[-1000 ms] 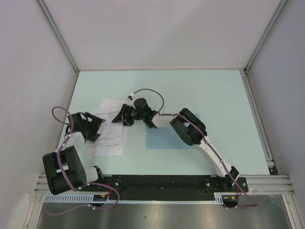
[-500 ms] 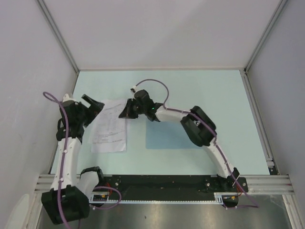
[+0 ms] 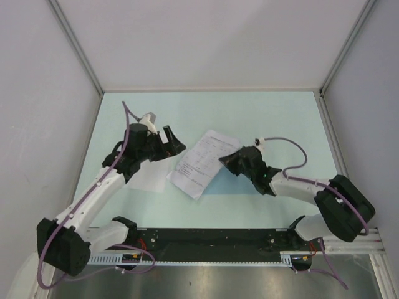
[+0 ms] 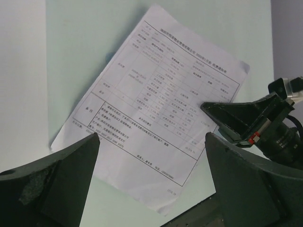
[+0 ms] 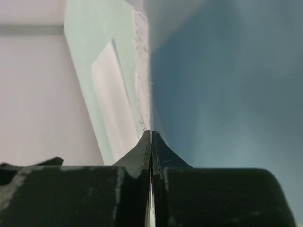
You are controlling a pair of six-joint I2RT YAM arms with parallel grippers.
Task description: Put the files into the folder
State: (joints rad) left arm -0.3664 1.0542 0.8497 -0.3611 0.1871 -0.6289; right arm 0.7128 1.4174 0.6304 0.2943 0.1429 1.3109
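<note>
My right gripper is shut on the right edge of one printed file and holds it tilted above the table, over the left part of the pale-blue folder. In the right wrist view the jaws pinch that file, which shows edge-on. A second white file lies flat at the left. My left gripper is open, just left of the held file with nothing in it. Its wrist view shows the printed file between its wide fingers, and the right gripper on the file's edge.
Grey walls close off the mint table on the left, back and right. A metal rail runs along the right edge. The arms' black base bar lines the near edge.
My right gripper has shut on the printed file and drawn it right, off the stack and over the folder. The left arm has swung right, from beside the files to above them.
</note>
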